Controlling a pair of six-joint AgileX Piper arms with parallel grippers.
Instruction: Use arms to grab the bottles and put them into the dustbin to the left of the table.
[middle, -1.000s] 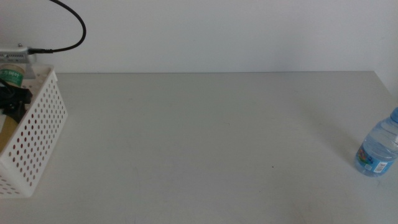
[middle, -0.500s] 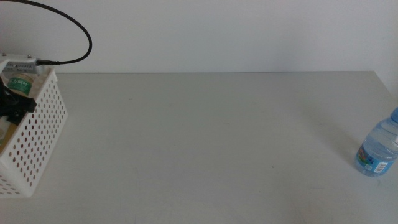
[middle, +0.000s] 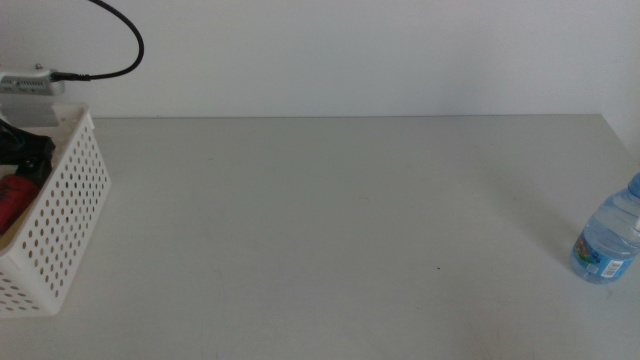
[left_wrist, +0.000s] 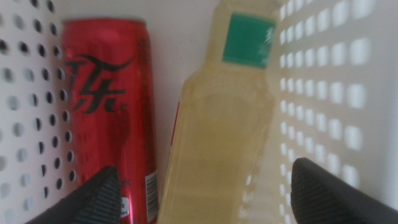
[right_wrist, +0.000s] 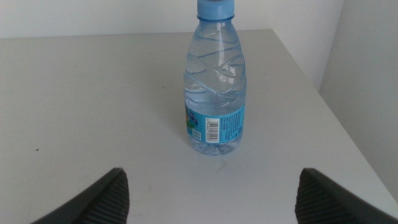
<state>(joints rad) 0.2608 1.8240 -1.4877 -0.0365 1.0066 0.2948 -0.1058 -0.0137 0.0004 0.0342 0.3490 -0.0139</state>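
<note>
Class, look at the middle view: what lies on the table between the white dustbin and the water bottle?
Nothing: in the middle view the table is bare between the dustbin and the water bottle.

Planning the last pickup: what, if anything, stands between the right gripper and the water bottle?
Nothing visible. In the right wrist view the right gripper is open and faces the upright water bottle, with only bare table between them.

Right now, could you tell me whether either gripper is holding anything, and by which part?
Nothing is held: left gripper open over the tea bottle in the dustbin; right gripper open before the water bottle.
</note>
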